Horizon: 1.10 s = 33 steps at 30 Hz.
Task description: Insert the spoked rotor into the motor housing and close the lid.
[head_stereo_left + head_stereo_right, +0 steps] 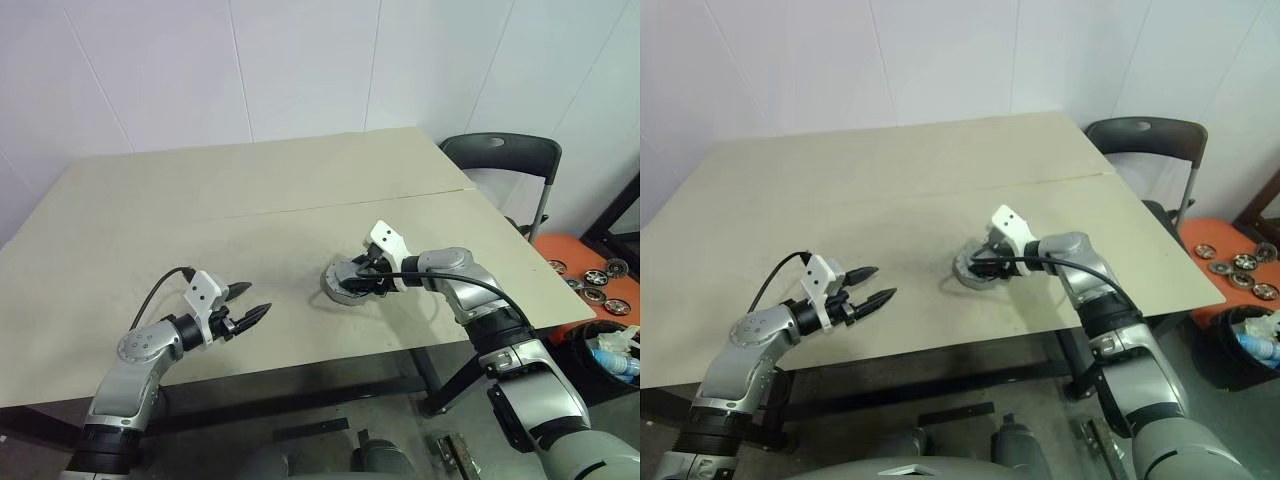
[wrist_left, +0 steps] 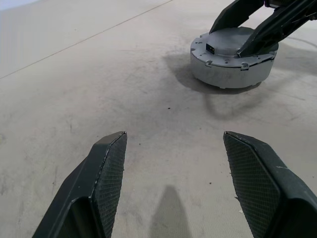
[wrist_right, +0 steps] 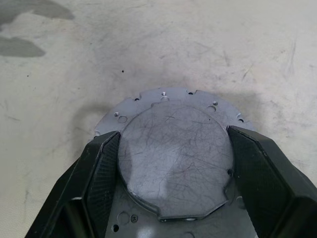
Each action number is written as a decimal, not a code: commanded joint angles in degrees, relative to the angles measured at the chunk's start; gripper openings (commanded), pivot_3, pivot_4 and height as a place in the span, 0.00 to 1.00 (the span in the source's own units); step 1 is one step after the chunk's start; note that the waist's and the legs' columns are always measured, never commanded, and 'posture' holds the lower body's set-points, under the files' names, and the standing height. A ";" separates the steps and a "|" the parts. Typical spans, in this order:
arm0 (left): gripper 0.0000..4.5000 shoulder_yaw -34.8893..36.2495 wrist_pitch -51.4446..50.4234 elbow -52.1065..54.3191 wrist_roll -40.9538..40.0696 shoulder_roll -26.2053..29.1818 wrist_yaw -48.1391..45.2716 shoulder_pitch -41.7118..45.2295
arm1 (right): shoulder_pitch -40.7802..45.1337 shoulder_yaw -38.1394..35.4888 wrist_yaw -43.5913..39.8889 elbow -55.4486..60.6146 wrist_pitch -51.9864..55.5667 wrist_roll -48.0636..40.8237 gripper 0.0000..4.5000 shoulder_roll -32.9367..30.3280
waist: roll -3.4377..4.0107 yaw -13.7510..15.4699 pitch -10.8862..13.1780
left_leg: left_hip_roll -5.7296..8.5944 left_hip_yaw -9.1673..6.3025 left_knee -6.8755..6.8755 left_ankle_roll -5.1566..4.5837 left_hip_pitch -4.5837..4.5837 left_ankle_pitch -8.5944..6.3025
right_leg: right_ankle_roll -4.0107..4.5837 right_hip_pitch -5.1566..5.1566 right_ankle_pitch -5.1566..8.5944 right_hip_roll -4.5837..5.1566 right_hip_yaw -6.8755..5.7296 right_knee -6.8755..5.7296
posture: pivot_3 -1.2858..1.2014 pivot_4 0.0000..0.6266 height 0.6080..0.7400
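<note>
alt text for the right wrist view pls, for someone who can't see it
The right end effector has its two black fingers set on either side of a round grey metal lid, which sits closed on the motor housing. The housing's flange with small holes shows behind the lid, on a scuffed beige table.

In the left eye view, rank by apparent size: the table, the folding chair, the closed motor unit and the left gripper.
1. table
2. folding chair
3. left gripper
4. closed motor unit
</note>
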<state>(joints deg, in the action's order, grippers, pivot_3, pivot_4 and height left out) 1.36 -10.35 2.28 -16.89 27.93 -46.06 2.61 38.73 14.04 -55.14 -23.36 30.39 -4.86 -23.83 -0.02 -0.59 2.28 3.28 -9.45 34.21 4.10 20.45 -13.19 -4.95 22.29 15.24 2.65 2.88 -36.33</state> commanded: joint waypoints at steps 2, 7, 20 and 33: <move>0.74 0.62 0.56 1.65 -0.33 0.40 0.09 0.92 | -0.95 -0.14 0.35 -2.37 -1.43 1.63 0.68 -2.30 | 0.00 0.01 -0.01 | 0.00 0.00 0.00 0.00 -0.01 0.00 | -0.02 -0.02 0.01 0.00 0.00 0.00 | 0.52 0.00 1.00; 0.74 0.22 0.62 1.32 0.00 0.16 0.28 1.77 | -2.61 0.21 0.80 -6.58 -4.57 2.43 0.68 -2.48 | -0.06 0.06 -0.05 | 0.00 0.00 0.03 0.00 -0.09 0.00 | -0.06 -0.12 0.05 0.00 -0.01 0.00 | 0.52 0.00 1.00; 0.74 -1.79 2.13 -1.70 1.66 -1.59 0.27 6.37 | -7.55 -1.21 -0.32 -8.22 -4.16 0.42 0.68 -1.74 | -0.11 1.44 -0.11 | 0.00 -0.07 0.13 0.01 -0.70 -0.01 | -0.14 -0.94 0.15 0.02 -0.14 0.16 | 0.52 0.00 1.00; 0.74 -3.63 3.05 -4.91 2.90 -2.95 -0.97 11.52 | -10.46 2.85 -0.36 -10.74 -2.37 3.49 0.68 -2.93 | -0.34 1.50 -0.69 | 0.06 -0.06 0.00 -0.06 -0.99 -0.11 | -0.29 -1.13 0.27 0.21 -0.17 0.39 | 0.52 0.00 1.00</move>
<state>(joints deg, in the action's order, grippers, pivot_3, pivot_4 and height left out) -1.96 -8.36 -3.07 -14.19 24.88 -46.69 12.28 33.97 12.11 -55.09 -28.19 22.53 -6.07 -24.61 -0.36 0.90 1.59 3.35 -9.51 34.21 4.09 19.46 -13.33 -5.25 21.15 15.52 2.87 2.71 -35.92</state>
